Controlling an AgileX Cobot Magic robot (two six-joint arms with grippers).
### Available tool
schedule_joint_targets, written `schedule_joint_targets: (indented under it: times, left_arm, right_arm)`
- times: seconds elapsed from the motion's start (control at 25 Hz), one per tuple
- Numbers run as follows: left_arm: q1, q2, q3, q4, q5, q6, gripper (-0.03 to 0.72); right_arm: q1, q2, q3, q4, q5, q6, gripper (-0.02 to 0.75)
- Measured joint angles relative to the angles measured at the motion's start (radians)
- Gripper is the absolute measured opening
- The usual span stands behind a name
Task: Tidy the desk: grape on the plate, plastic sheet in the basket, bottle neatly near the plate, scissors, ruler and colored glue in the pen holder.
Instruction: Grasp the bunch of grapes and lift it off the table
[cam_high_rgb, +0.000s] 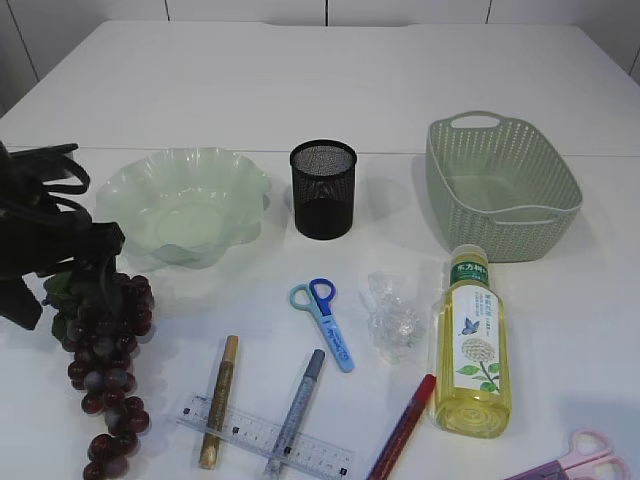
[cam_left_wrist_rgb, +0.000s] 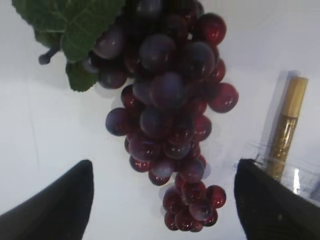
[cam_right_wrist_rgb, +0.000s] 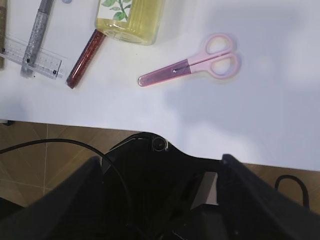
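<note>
White table (cam_high_rgb: 300, 90): grape (cam_high_rgb: 105, 360) bunch lengthwise, stem toward plate (cam_high_rgb: 185, 205).

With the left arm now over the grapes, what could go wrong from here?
1. The open left pincer may close on loose berries of the grapes, not the stem, so the bunch could slip.
2. The gold glue pen lies close beside the bunch and could get knocked.
3. The plate has a raised wavy rim that dangling grapes might catch.
</note>
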Motion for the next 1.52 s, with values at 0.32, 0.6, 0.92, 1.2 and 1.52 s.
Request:
schedule_joint_targets:
  times: [0.32, 0.6, 0.92, 1.2, 1.52]
  left_arm:
    - [-0.002, 0.022, 0.0, -0.034, -0.053, 0.0, 0.638]
    - [-0.004, 0.074, -0.002, -0.034, -0.053, 0.0, 0.638]
    - [-0.004, 0.117, -0.002, -0.034, -0.073, 0.0, 0.632]
    - [-0.004, 0.174, -0.002, -0.034, -0.081, 0.0, 0.625]
    - [-0.004, 0.178, -0.004, -0.034, -0.118, 0.0, 0.616]
  right_arm:
    - [0.0, 0.005, 0.0, 0.0, 0.0, 0.0, 0.548]
    - [0.0, 0.008, 0.0, 0.0, 0.0, 0.0, 0.548]
    - [0.0, 0.008, 0.0, -0.004, 0.0, 0.0, 0.548]
    - [0.0, 0.008, 0.0, -0.006, 0.0, 0.0, 0.548]
    - [0.0, 0.008, 0.0, -0.006, 0.0, 0.0, 0.548]
